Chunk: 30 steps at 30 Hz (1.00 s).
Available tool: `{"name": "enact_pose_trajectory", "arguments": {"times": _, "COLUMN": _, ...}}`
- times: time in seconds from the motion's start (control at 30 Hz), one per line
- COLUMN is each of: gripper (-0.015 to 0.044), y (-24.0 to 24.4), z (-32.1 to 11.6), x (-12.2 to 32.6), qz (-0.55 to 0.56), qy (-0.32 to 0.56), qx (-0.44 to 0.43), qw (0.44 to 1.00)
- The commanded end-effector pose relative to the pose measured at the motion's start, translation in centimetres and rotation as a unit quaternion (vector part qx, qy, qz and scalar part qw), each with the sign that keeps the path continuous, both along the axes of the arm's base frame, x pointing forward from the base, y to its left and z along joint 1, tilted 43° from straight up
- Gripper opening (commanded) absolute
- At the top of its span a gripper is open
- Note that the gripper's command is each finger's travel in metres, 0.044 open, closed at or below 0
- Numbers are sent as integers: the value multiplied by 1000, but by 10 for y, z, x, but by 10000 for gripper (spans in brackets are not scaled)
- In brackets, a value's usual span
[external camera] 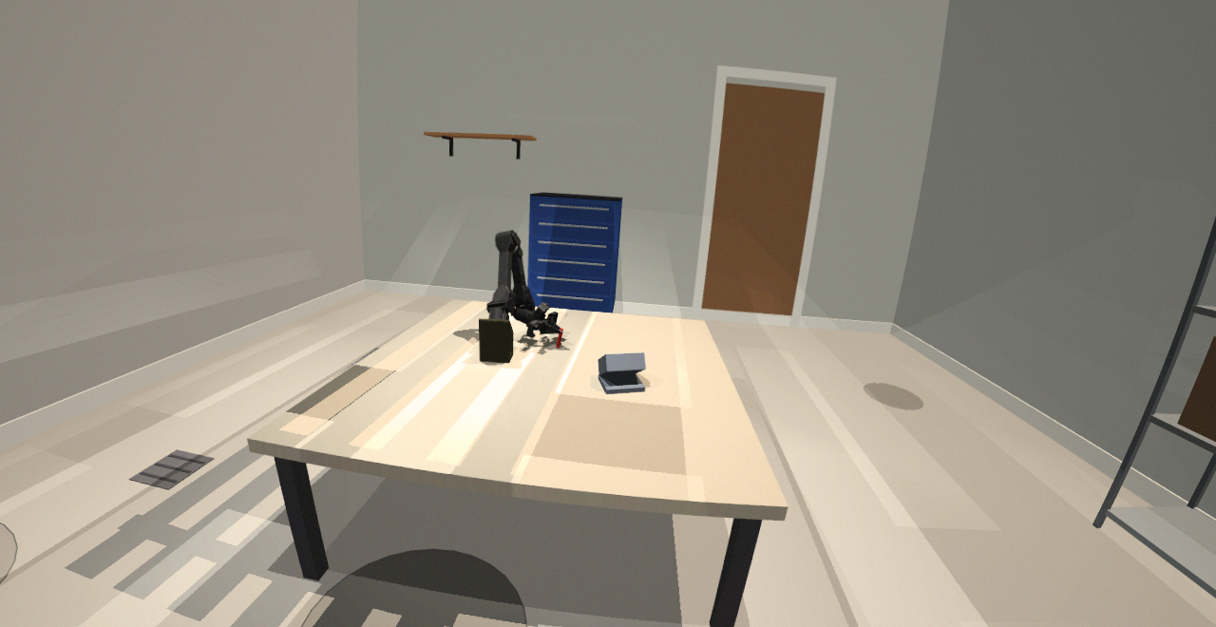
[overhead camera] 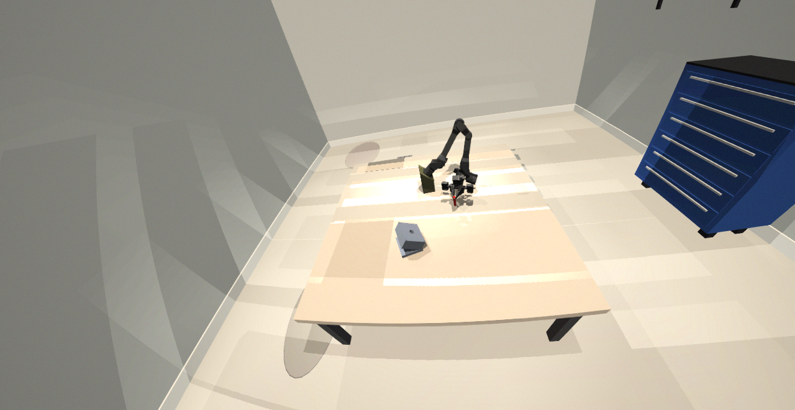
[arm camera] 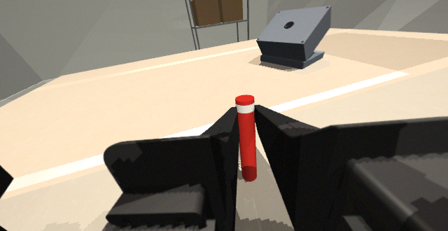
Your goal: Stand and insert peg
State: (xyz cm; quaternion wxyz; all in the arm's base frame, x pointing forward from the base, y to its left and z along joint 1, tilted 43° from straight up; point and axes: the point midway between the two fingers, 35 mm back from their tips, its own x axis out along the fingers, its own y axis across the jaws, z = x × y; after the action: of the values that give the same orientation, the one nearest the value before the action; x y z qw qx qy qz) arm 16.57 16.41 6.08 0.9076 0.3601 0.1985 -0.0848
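Note:
The red peg has its white-banded end up and its plain end down. It looks close to upright in the exterior view. My gripper is shut on the peg near the white band, one finger on each side. Whether the plain end touches the table cannot be told for sure. The grey sloped panel stands on its base farther out on the table, apart from the peg. Its single dark hole is empty.
A dark upright block stands on the table beside the arm's base. A blue drawer cabinet stands on the floor beyond the table. A shelf rack with brown boxes is in the background.

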Motion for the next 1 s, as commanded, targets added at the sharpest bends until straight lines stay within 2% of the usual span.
{"name": "enact_pose_trajectory", "arguments": {"times": 0.0, "gripper": 50, "y": 1, "z": 0, "x": -1, "qz": 0, "qy": 0, "qx": 0, "qw": 1000}}
{"name": "enact_pose_trajectory", "arguments": {"times": 0.97, "gripper": 50, "y": 2, "z": -1, "x": -8, "qz": -7, "qy": -12, "qx": 3, "qw": 1000}}
